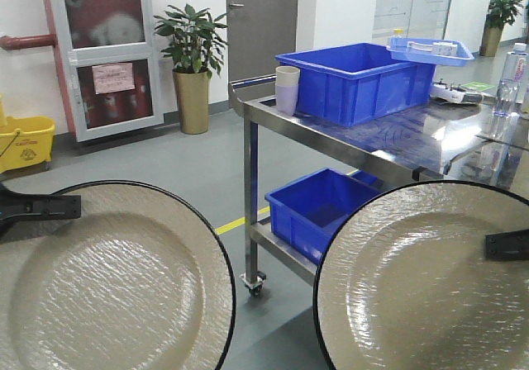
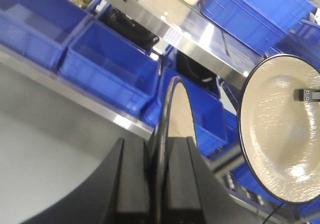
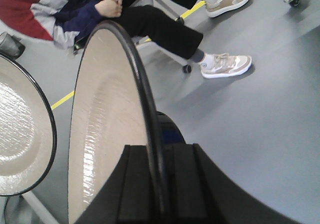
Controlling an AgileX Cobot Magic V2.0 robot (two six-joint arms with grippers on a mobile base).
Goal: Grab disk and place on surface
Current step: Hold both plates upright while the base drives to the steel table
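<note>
Two beige disks with black rims are held up close to the front camera. My left gripper [image 1: 41, 207] is shut on the rim of the left disk [image 1: 107, 287]. In the left wrist view this disk [image 2: 172, 109] stands edge-on between the jaws of the left gripper [image 2: 159, 184]. My right gripper [image 1: 506, 244] is shut on the right disk [image 1: 421, 287]. The right wrist view shows that disk [image 3: 107, 124] pinched at its rim by the right gripper [image 3: 159, 184]. Each wrist view also catches the other arm's disk [image 2: 282, 129] [image 3: 20, 134]. The surface is in view at the right.
A steel cart [image 1: 264, 106] stands ahead, carrying blue crates [image 1: 355, 81], stacked cups [image 1: 287, 87] and a bottle [image 1: 510, 77]. Another blue crate [image 1: 318, 209] sits on its lower shelf. A seated person [image 3: 150, 19] is on the floor side of the right arm.
</note>
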